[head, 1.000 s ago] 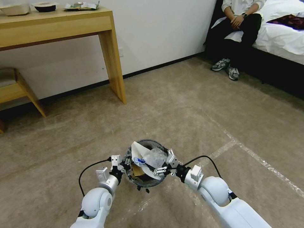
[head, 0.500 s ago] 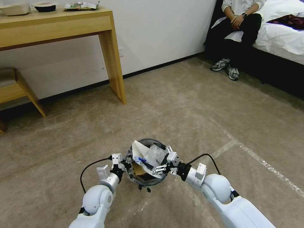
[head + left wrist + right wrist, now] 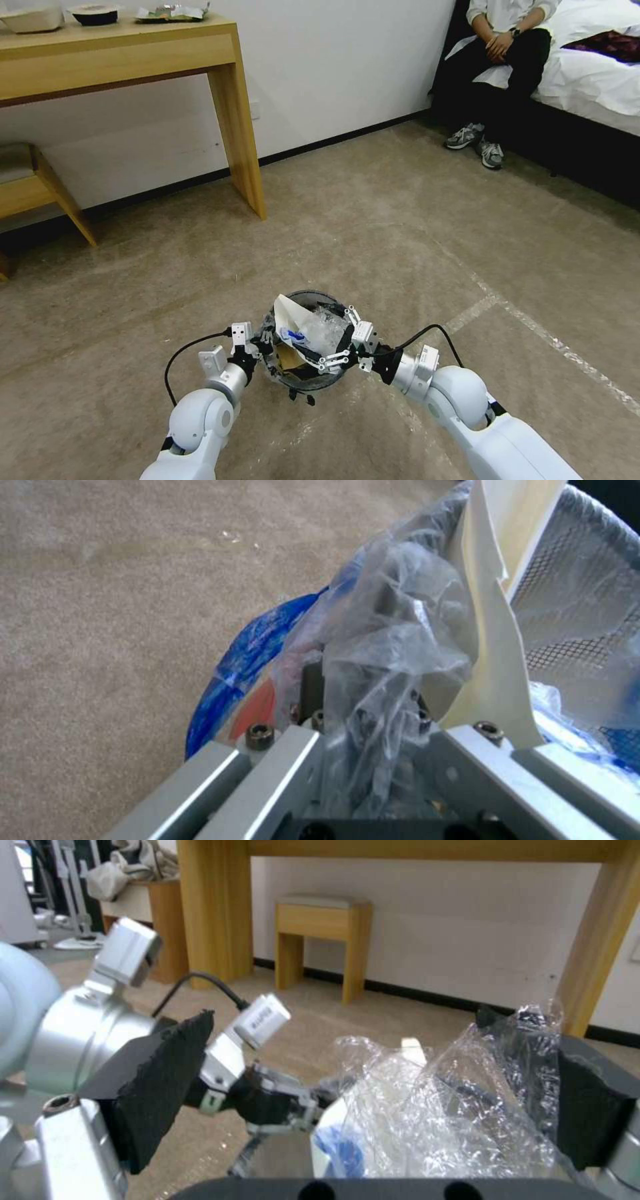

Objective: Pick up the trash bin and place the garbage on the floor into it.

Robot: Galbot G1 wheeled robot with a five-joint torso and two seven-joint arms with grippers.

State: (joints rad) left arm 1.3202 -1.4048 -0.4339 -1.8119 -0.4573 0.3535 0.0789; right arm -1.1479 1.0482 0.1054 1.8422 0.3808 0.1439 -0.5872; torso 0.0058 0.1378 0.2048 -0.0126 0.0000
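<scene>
The trash bin is at the bottom centre of the head view, above the floor. It is a dark mesh bin lined with crinkly clear plastic with blue marks. My left gripper is shut on the bin's rim and liner, clamped at the left gripper. Garbage lies inside: a flat white slipper sticking up and brown paper. My right gripper hangs open over the bin's right side. In the right wrist view its black pads stand wide apart with crinkled plastic between them.
A wooden desk stands against the wall at the back left, its leg reaching the carpet. A low stool sits under it. A bed fills the back right. White tape lines cross the carpet on the right.
My right gripper has moved a little left, farther over the bin's opening. The left arm and bin have hardly moved.
</scene>
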